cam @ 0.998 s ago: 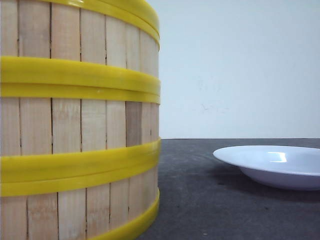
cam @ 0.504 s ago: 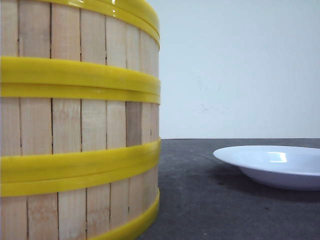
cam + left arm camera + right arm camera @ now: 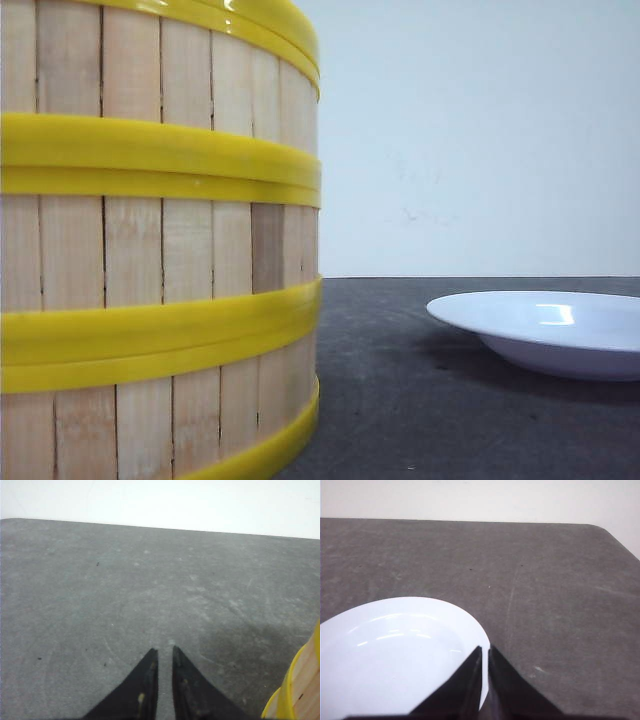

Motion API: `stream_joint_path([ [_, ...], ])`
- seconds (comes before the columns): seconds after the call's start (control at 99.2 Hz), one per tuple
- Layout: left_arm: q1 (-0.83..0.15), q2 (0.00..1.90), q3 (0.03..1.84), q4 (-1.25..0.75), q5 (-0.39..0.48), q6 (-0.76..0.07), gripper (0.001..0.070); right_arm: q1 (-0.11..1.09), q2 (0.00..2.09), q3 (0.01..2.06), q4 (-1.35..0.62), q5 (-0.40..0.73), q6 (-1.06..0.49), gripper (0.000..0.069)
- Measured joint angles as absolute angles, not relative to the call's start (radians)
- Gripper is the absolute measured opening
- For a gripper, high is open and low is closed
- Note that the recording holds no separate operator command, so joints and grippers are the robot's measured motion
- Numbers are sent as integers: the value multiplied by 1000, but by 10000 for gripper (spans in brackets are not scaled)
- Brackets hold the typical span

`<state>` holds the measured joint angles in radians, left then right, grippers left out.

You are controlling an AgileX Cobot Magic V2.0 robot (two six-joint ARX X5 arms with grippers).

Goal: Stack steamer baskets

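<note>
Grippers were both clenched and empty: left gripper (image 3: 162, 652) over bare desk (image 3: 125, 590), right gripper (image 3: 485, 650) above the white plate (image 3: 390, 650). Steamer baskets (image 3: 160, 240) stood stacked; no writing showed.

Front view: sitting low at worktop (image 3: 420, 400) level, facing forward, very near the stacked steamer baskets (image 3: 160, 250).
Left wrist view: looking down over bare worktop, catching a basket edge (image 3: 300, 690).
Right wrist view: looking down over the white plate (image 3: 395, 655).
Shared: front and right wrist views are both showing the plate.
</note>
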<state>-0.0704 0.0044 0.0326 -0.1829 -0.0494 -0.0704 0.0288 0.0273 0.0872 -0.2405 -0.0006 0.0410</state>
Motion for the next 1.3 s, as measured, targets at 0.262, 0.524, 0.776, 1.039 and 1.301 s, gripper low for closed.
stream_joint_path([
  [0.262,-70,4,33,-183,-49,-70,25,30,5,18,-180,-30,42,16],
  [0.524,-70,4,33,-183,-49,-70,25,31,4,18,-174,-31,42,16],
  [0.776,-70,4,33,-183,-49,-70,25,31,4,17,-170,-30,42,16],
  [1.039,-70,4,33,-183,-49,-70,25,31,4,17,-170,-30,42,16],
  [1.301,-70,4,33,-183,-49,-70,25,31,4,17,-170,-30,42,16],
])
